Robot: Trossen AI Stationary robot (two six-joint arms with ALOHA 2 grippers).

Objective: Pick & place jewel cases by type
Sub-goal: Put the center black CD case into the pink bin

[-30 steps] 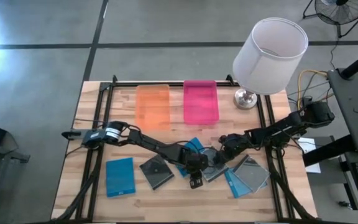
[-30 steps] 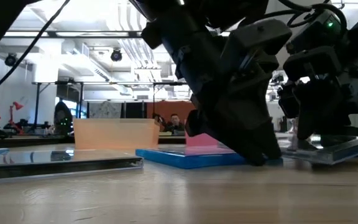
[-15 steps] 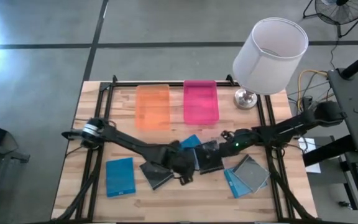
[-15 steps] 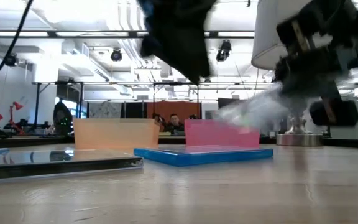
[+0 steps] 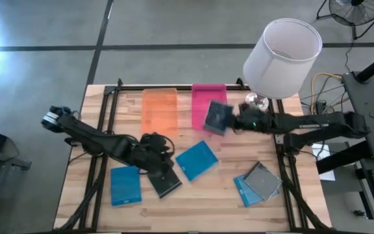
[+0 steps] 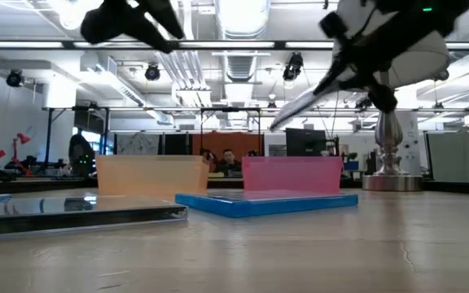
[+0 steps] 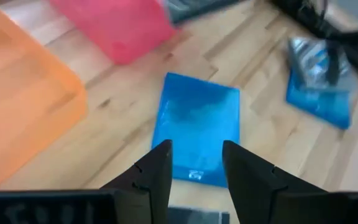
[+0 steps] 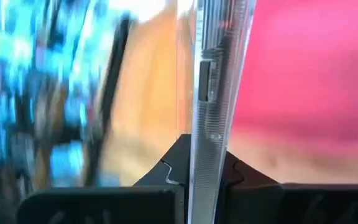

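Observation:
My right gripper [image 5: 234,121] is shut on a grey, clear jewel case [image 5: 217,117], held in the air over the pink tray [image 5: 209,97]. In the low view this case [image 6: 316,91] slants below the gripper [image 6: 363,50]. My left gripper [image 5: 160,148] hovers open left of the table's middle, and its wrist view looks down on a blue case [image 7: 197,134] lying flat ahead of the fingers. That blue case [image 5: 197,160] lies flat at mid-table. Another blue case [image 5: 124,184] and a grey one [image 5: 165,182] lie flat near the front left. My right gripper pinches the grey case between its two fingers [image 8: 174,160], by the edge [image 8: 211,127] on the table's right side. The fingers come slanting down from the table's right. The case sticks out toward the table's left, tilted and lifted clear above the pink tray.
An orange tray [image 5: 159,110] stands left of the pink one at the far side. A lamp with a white shade [image 5: 281,49] stands at the far right corner. A loose pile of blue and grey cases [image 5: 258,182] lies near the front right.
My right gripper has lifted the grey case clear from the table's middle and carried it toward the far edge, over the pink tray. My left gripper has risen and drawn back toward the table's left, uncovering the blue case at mid-table.

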